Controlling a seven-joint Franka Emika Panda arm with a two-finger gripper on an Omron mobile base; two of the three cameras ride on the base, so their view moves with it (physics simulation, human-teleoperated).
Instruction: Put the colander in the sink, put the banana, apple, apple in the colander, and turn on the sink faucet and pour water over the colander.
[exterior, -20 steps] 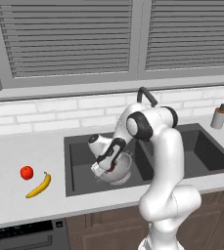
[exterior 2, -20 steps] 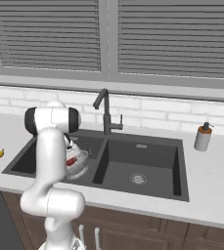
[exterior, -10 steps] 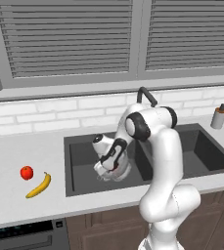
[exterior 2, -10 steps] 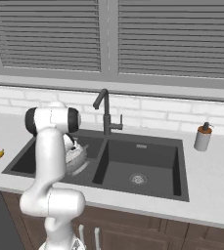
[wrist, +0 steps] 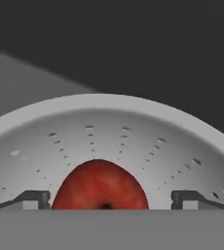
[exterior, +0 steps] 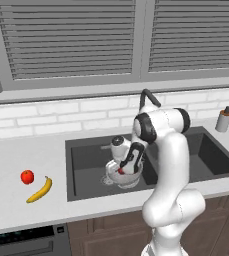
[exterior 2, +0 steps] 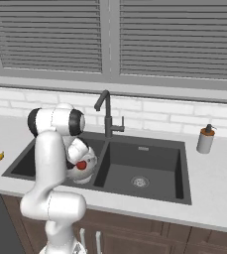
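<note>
While the gripper [wrist: 110,200] hangs low in the hand view with its fingertips [wrist: 33,199] spread wide and clear of the fruit, a red apple [wrist: 100,185] lies between them inside the colander [wrist: 113,127] (in the sink's [exterior: 86,150] left basin). At the left base view's lower left, the banana [exterior: 40,190] and second apple [exterior: 27,176] rest on the counter [exterior: 16,155]. No writing is legible anywhere.

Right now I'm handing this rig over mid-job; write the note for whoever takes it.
Gripper: open, over the colander, holding nothing.
Colander sits in the left basin of the sink, one apple inside it.
Other apple and the banana lie on the counter left of the sink.
Faucet: no water running.
Done: colander placed, one apple in.
Left: banana, second apple, then water.
</note>
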